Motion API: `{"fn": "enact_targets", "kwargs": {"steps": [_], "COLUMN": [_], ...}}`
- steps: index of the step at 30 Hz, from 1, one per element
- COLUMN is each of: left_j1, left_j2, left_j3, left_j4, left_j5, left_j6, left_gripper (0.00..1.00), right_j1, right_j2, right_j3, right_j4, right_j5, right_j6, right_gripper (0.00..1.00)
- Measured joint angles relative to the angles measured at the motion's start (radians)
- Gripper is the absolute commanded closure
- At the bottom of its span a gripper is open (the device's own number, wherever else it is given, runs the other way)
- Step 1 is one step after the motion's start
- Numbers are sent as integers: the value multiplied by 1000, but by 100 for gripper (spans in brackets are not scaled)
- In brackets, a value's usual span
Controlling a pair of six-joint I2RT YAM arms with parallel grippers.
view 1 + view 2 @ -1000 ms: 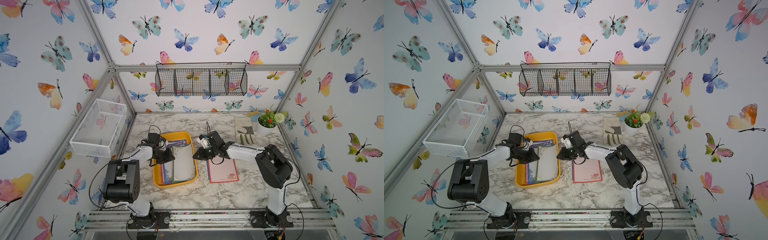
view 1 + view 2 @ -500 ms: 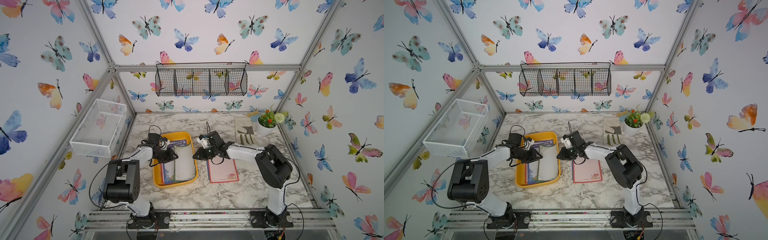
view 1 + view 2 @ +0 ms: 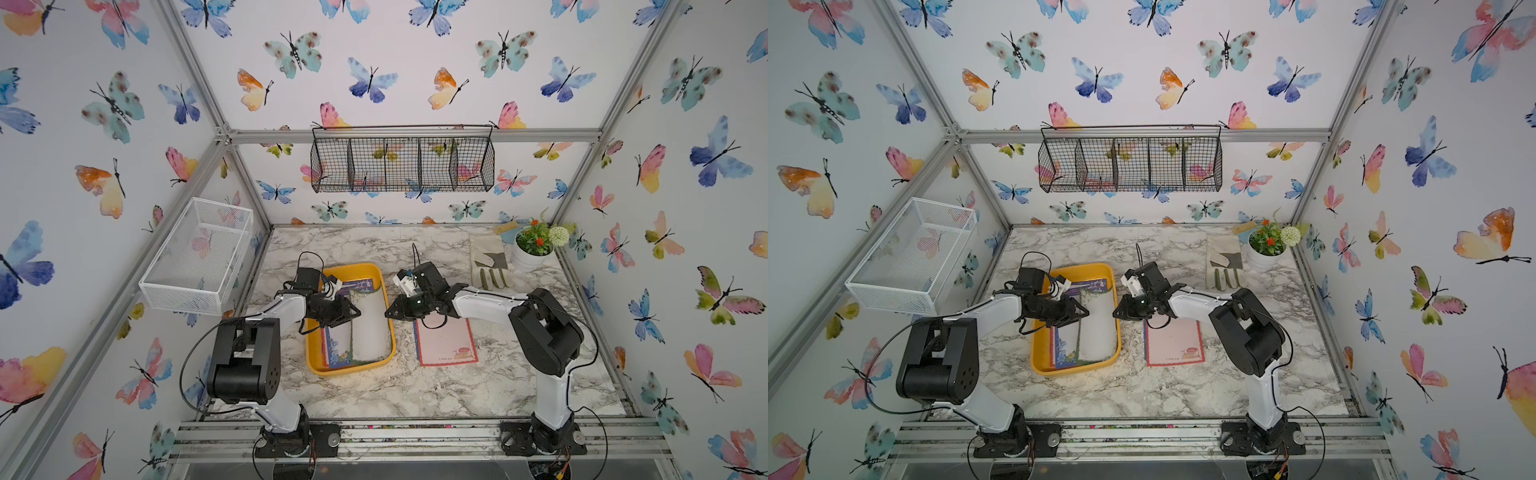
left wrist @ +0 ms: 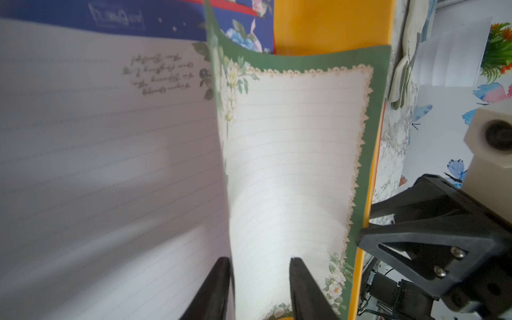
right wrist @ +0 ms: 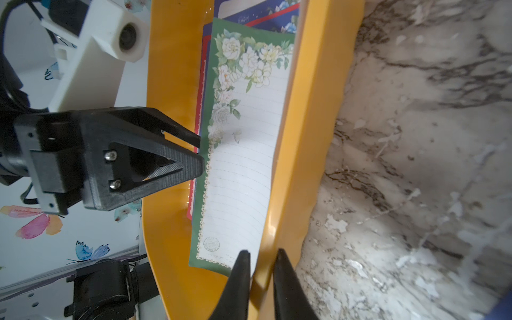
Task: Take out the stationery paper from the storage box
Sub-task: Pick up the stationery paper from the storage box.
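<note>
Top views: storage box point(image 3: 351, 370) sits betw the two arms. Stationery paper point(image 3: 370, 328) is still inside, top sheet bowed up. One pink sheet point(image 3: 444, 340) is already out, lying beside the box.

Left wrist: left gripper point(image 4: 260, 260) has jaws apart, w/ the green-bordered sheet point(image 4: 291, 152) edge curling betw them, not pinched.

Right wrist: right gripper point(image 5: 261, 253) is clamped on the box rim.

Imo the paper's light, floppy and slick, so take it by that lifted edge, gently, or it'll crease.
</note>
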Motion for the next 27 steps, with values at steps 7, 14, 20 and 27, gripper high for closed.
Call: {"fn": "enact_targets", "kwargs": {"steps": [7, 14, 20, 27], "left_j1": [0, -2, -2, -2], "left_j2": [21, 25, 24, -3], "left_j3": [0, 0, 0, 0], "left_j4": [-3, -8, -11, -25], "left_j5": [-2, -17, -57, -80], "left_j6": [0, 5, 9, 29], "left_gripper": [65, 81, 89, 97], "right_j1": [0, 0, 0, 0], "right_j2": [8, 14, 14, 10], "right_j3": [8, 17, 19, 19], "right_j4": [0, -2, -8, -21], "right_j5": [-1, -2, 2, 36], "right_j6": [0, -2, -6, -14], "right_gripper": [81, 75, 62, 55]}}
